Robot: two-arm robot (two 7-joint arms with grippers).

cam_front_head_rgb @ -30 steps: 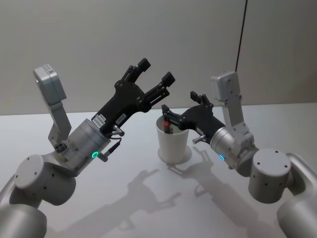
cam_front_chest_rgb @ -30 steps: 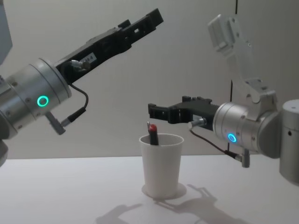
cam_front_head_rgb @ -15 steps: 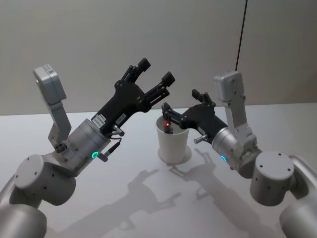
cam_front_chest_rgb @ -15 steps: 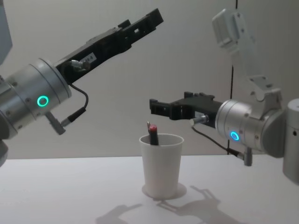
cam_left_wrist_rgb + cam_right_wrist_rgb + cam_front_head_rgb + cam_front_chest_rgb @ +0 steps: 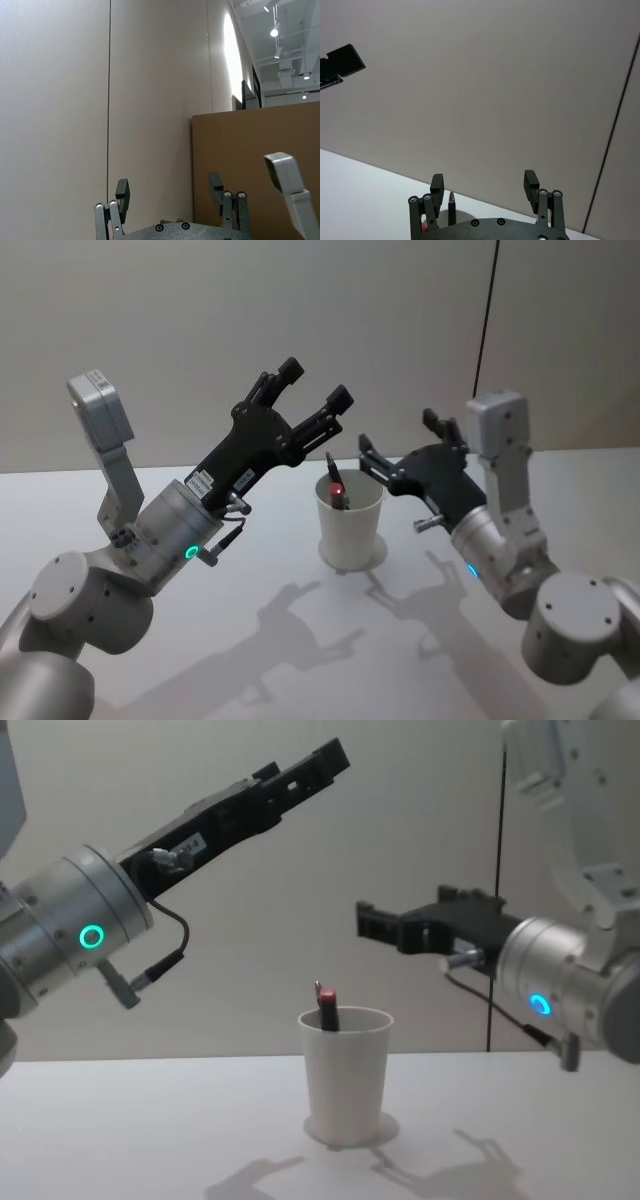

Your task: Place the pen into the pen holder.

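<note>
Now right gripper (image 5: pixel 399 444) empty, fingers spread, above pen holder (image 5: pixel 349 523).

Setting: my test bench in an indoor lab or office hall. Evidence: bare white table (image 5: pixel 250 640), plain grey panelled wall (image 5: pixel 400 320) with seams, brown partition board (image 5: pixel 260 165), ceiling track spotlights (image 5: pixel 275 30).

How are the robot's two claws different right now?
The left gripper is held up high, above the pen holder, while the right gripper sits lower, off to the cup's right. The left gripper points steeply upward; the right gripper reaches out nearly level. Both are black, open and empty, and the pen already stands in the cup.
</note>
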